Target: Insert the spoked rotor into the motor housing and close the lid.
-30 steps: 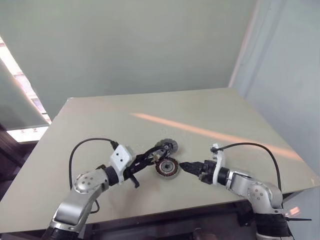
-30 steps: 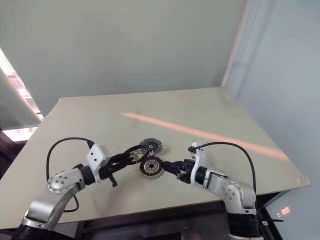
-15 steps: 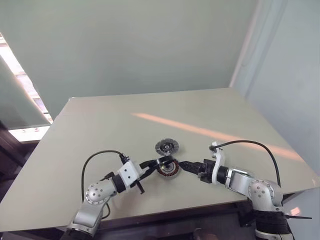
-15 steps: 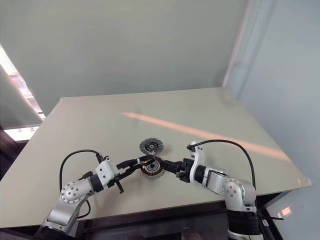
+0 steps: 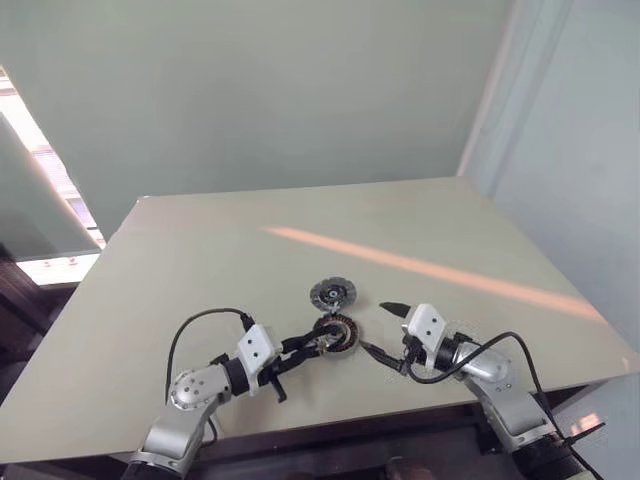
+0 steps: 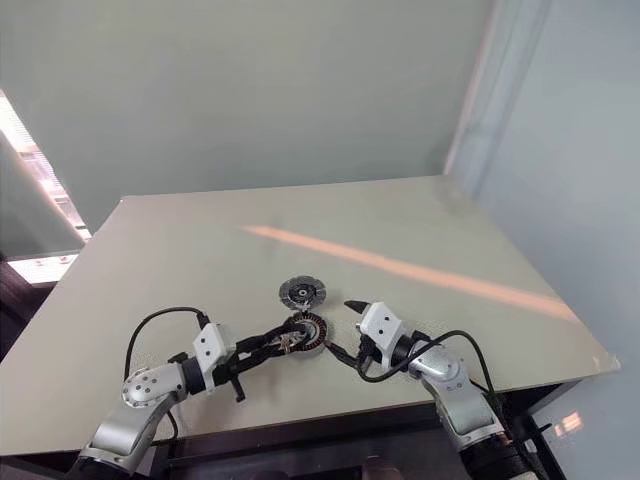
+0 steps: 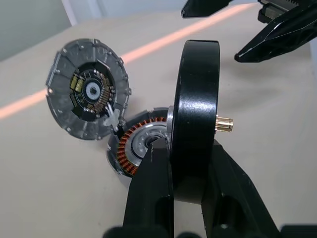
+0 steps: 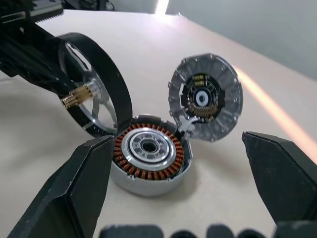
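Observation:
The motor housing (image 8: 148,148), a round disc with copper windings around a silvery centre, lies flat on the table (image 5: 200,250). Just beyond it lies the lid (image 5: 332,294), grey with a ribbed rim and pale hub. My left gripper (image 7: 190,148) is shut on the dark rim of the spoked rotor (image 8: 94,84). The rotor stands on edge right beside and slightly above the housing, its silvery spokes and brass shaft pointing toward my right gripper. My right gripper (image 5: 383,328) is open, with nothing between its fingers (image 8: 84,183), which straddle the housing from the other side.
The table's front edge runs close behind both arms, and its right corner is near my right elbow. A black cable (image 5: 195,325) loops off the left wrist and another off the right wrist. A pale wall stands behind the table.
My left gripper has sunk with the rotor down to the housing. My right gripper has rolled about its own axis, staying in place and open.

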Tool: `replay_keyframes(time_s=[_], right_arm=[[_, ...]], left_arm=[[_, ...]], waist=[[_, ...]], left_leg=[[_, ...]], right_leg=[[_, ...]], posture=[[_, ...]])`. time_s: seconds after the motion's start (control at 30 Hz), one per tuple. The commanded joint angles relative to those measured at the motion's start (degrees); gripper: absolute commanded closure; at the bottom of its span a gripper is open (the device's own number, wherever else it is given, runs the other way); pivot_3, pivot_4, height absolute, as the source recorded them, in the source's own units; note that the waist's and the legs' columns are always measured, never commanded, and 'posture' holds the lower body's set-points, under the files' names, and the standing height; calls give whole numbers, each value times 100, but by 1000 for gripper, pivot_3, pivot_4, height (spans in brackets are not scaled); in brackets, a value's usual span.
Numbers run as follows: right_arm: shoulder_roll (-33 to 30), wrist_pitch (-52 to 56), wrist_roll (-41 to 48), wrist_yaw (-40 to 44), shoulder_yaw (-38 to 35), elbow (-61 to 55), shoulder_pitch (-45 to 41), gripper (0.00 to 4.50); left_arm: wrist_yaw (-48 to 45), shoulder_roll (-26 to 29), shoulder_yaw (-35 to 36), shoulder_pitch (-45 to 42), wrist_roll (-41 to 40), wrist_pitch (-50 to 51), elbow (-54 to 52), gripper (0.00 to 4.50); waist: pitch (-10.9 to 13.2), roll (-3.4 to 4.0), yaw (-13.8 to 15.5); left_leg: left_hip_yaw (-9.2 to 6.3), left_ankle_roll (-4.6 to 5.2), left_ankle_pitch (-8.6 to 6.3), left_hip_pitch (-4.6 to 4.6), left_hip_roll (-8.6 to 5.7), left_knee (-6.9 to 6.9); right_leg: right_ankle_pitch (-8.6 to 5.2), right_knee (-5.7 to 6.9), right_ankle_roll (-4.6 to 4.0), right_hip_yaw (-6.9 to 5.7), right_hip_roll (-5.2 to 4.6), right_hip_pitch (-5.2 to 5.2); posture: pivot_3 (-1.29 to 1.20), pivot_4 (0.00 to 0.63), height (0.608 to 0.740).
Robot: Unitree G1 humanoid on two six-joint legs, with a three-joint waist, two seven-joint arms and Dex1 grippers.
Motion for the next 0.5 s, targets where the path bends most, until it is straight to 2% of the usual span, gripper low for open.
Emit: replay_keyframes(time_s=[0.03, 0.23, 0.37, 0.43, 0.5], right_arm=[[70, -264, 39, 128, -73, 4, -126, 0], [121, -345, 167, 495, -4, 25, -75, 0], [184, -149, 249, 618, -25, -38, -31, 0], [246, 371, 448, 543, -87, -217, 31, 0], [318, 1716, 863, 171, -244, -654, 104, 0]], left_arm=[[-85, 33, 37, -169, 22, -121, -195, 4198], [-235, 53, -9, -209, 134, -252, -101, 4198], [-296, 20, -6, -238, 161, -318, -23, 4198], [-318, 3, -2, -268, 199, -395, 37, 4198], [-325, 28, -14, -318, 307, -556, 146, 4198]], waist=[[0, 0, 2], [0, 0, 1], [1, 1, 0], [1, 1, 0], [1, 1, 3]], left_leg=[[-1, 0, 0, 2, 0, 0], [-1, 0, 0, 29, 0, -2], [-1, 0, -1, 80, 0, -7], [0, 0, -1, 87, 1, -7], [0, 0, -1, 88, 2, -5]], right_leg=[[0, 0, 0, 0, 0, 2], [-1, 2, -4, 0, 0, 23], [-4, -2, -8, 0, 0, 71], [-5, -2, -8, 0, -1, 78], [-5, 2, -8, 0, 0, 78]], posture=[[0, 0, 740], [0, 0, 740], [0, 0, 740], [0, 0, 740], [0, 0, 740]])
